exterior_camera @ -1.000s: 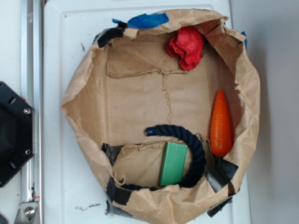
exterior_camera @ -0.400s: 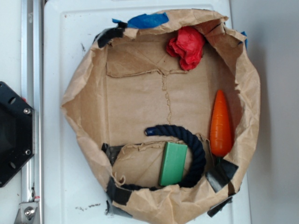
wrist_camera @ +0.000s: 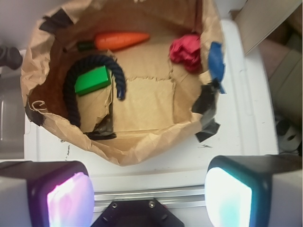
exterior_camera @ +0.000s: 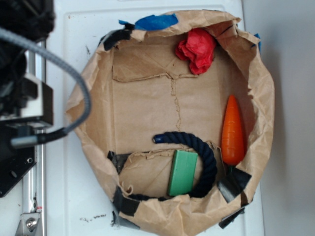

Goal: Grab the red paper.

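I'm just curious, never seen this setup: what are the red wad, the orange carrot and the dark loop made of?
The red paper looks like thin matte tissue, judging by its crumpled ruffles. The carrot seems smooth, slightly glossy plastic or rubber. The loop looks like twisted dark rope, probably fibre.

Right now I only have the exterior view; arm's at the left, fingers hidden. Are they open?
Observer: Yes, the wrist view shows the fingers apart, nothing between them.
Operator: Over the bag?
Observer: No, they're short of the near rim of the brown paper bag, on the side where the white surface lies bare.
Operator: Where's the red paper from there?
Observer: Ahead and right of centre; the red paper lies by the bag's right-hand wall.
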`<state>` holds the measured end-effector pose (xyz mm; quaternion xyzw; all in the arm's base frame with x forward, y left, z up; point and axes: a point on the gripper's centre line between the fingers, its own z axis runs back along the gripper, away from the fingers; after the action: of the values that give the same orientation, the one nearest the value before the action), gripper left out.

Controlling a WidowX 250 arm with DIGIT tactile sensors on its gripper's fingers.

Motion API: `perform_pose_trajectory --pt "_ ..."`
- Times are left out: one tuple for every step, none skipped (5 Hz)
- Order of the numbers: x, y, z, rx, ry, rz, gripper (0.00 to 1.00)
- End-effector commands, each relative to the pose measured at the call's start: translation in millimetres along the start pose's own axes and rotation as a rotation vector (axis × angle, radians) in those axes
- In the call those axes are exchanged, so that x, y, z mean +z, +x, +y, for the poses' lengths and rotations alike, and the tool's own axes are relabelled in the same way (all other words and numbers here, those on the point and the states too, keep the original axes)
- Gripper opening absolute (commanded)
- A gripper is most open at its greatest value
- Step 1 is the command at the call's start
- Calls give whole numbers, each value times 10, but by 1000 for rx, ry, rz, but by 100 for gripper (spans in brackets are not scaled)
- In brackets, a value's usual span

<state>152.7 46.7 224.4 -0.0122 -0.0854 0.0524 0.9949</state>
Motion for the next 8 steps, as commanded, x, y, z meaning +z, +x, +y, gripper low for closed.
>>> perform_pose_trajectory --pt "47 47 9 -5 5 -17 100" --pt "47 47 9 -5 5 -17 100" --pt "-196 382 -6 -21 -11 27 100" --pt "-347 581 -115 -88 -32 106 100" --pt "-436 696 -212 -6 16 34 100" --pt "-523 743 -185 184 85 -89 100" --pt "-627 773 -88 324 120 -127 100" --pt "-752 729 82 435 127 -166 100"
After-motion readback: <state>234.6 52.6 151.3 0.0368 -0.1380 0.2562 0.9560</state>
